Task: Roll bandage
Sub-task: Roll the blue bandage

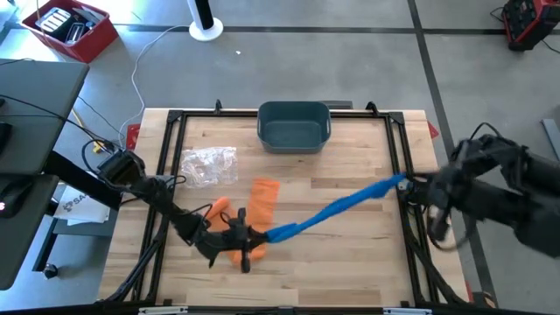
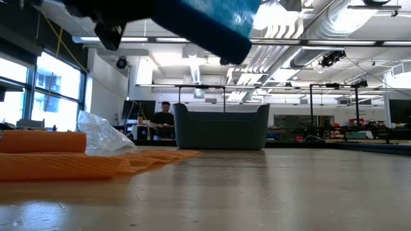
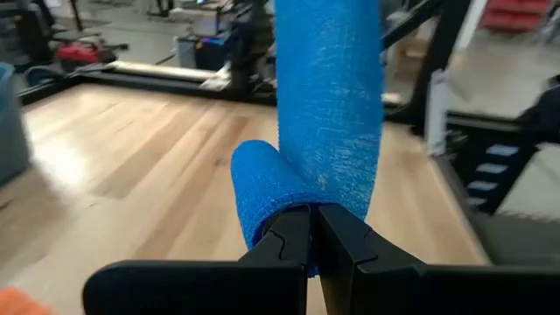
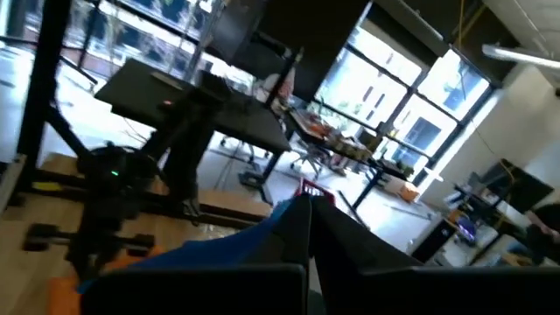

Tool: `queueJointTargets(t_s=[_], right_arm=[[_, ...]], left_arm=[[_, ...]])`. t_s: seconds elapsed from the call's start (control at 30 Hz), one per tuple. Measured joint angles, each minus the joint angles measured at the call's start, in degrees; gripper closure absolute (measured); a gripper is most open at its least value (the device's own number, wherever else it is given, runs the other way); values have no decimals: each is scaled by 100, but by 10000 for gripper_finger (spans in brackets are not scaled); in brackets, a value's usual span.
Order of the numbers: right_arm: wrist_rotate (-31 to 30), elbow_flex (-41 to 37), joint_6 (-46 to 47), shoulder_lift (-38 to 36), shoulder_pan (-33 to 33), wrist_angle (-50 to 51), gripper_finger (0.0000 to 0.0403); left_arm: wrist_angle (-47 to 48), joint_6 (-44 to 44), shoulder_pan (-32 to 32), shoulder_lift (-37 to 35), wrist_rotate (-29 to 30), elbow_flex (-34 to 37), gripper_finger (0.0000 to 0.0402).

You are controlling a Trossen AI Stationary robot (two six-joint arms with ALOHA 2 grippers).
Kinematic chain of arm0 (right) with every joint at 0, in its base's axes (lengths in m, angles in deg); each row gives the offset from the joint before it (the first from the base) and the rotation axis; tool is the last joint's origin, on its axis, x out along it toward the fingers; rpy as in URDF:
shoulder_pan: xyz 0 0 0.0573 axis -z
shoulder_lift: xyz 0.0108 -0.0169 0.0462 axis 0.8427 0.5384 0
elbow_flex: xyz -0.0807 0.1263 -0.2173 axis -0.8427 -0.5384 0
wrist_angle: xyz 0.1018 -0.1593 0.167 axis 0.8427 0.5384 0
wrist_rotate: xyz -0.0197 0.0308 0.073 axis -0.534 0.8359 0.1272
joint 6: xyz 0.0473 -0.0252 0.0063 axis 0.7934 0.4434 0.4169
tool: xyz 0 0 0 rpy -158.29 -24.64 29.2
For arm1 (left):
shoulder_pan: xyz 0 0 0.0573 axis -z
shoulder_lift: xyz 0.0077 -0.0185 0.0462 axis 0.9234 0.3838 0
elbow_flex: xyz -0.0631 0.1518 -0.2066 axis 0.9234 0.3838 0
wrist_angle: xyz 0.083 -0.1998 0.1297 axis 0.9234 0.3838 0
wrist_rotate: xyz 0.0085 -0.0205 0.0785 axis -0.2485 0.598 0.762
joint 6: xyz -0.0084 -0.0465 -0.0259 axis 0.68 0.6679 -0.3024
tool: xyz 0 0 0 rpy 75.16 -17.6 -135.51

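A blue bandage (image 1: 337, 208) is stretched in the air across the table's middle, between my two grippers. My left gripper (image 1: 254, 236), near the front left, is shut on its one end; there the bandage curls into a short loop (image 3: 262, 188). My right gripper (image 1: 408, 186), raised by the right edge, is shut on the other end. The low view shows the strip (image 2: 212, 25) high above the wood. An orange bandage strip (image 1: 263, 201) lies flat on the table, with an orange roll (image 1: 219, 207) beside it. My left gripper pinches the blue bandage's curled end (image 3: 302, 206) between its two fingers, coming nearly level from the table's left. The strip (image 3: 328, 87) runs straight away from the fingers, drawn taut and clear of the table. My right gripper pinches the bandage's other end (image 4: 271, 229) between its two fingers, about level, from the table's right side. That end is lifted well above the table. One layer or several, I cannot tell.
A teal bin (image 1: 294, 125) stands at the far middle of the table. A crumpled clear wrapper (image 1: 210, 164) lies at the far left, behind the orange roll (image 2: 42, 141). A black frame (image 1: 175, 118) borders the table. A person (image 2: 164, 119) sits far behind.
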Motion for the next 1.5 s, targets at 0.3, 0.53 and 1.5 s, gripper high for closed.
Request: queueJointTargets(t_s=[0.3, 0.53, 1.5], right_arm=[[1860, 0, -1382, -211, 2149, -1034, 403], [3940, -5, -1430, -101, 4429, -773, 403], [6846, -4034, -2365, 791, 7008, -1097, 403]], left_arm=[[-406, 136, 429, 1, 6, -2, 401], [-492, -222, 689, 3, -188, -312, 401], [-375, -1688, 1090, -2, 318, -855, 401]])
